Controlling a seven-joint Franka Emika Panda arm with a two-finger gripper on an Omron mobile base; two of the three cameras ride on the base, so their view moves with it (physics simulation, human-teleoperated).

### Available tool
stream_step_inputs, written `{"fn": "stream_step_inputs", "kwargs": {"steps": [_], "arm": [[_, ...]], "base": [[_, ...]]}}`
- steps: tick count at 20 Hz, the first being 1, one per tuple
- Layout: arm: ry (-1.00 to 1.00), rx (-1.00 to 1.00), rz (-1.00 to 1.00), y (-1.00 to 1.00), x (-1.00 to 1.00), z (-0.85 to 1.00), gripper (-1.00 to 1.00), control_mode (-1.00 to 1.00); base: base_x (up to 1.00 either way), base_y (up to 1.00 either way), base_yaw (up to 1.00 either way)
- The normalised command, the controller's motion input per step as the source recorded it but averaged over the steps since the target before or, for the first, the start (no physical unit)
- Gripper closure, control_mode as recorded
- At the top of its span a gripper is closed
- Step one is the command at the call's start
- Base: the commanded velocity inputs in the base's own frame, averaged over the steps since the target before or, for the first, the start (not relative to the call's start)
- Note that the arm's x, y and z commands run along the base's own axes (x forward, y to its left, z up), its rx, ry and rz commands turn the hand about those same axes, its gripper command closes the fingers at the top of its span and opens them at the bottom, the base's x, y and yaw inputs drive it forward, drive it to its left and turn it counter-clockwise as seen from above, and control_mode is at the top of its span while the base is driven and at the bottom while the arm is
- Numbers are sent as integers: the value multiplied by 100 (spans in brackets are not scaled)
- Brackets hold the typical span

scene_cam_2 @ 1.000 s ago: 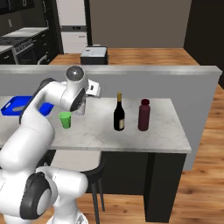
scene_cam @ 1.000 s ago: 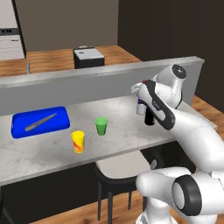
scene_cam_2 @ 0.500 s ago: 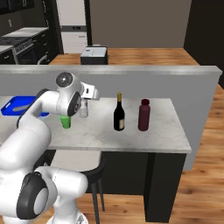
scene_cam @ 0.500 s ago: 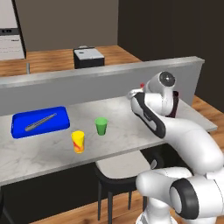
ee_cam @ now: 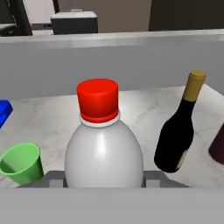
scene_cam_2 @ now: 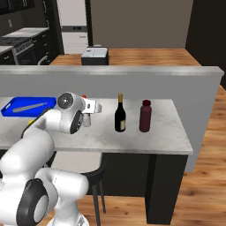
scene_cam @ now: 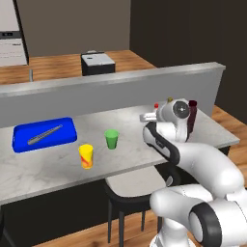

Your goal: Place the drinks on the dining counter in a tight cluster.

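In the hand view the small pale red-capped bottle (ee_cam: pixel 103 148) stands upright between my fingers, and my gripper (ee_cam: pixel 103 180) is shut on its body. The base views show the gripper (scene_cam_2: pixel 90 108) (scene_cam: pixel 148 117) low over the dining counter (scene_cam_2: pixel 167 132), with the pale bottle (scene_cam_2: pixel 86 119) under it. The dark wine bottle (scene_cam_2: pixel 119 115) (ee_cam: pixel 177 131) stands a short way to the right. The maroon bottle (scene_cam_2: pixel 145 116) (scene_cam: pixel 192 116) stands just beyond it. The arm hides most of the wine bottle in the left base view.
A green cup (scene_cam: pixel 112 139) (ee_cam: pixel 22 162), a yellow cup (scene_cam: pixel 86 156) and a blue tray (scene_cam: pixel 43 134) holding a utensil sit further left on the counter. The raised grey ledge (scene_cam: pixel 111 89) runs along the far edge. A stool (scene_cam: pixel 130 185) stands below the near edge.
The hand has swung round and come lower over the counter with the pale bottle still held, shifting a little toward the wine bottle.
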Motion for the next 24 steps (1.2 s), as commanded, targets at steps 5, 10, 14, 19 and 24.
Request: {"fn": "stream_step_inputs", "kwargs": {"steps": [5, 10, 14, 19, 24], "arm": [[-10, 0, 0, 0, 9, -18, 100, -100], [-10, 0, -2, 0, 24, -6, 100, -100], [-1, 0, -6, -1, 31, 0, 100, -100], [3, 0, -6, -13, 1, 0, 100, -100], [1, 0, -3, -11, 0, 0, 100, -100]], "base": [[0, 0, 0], [0, 0, 0], [0, 0, 0], [0, 0, 0], [0, 0, 0]]}}
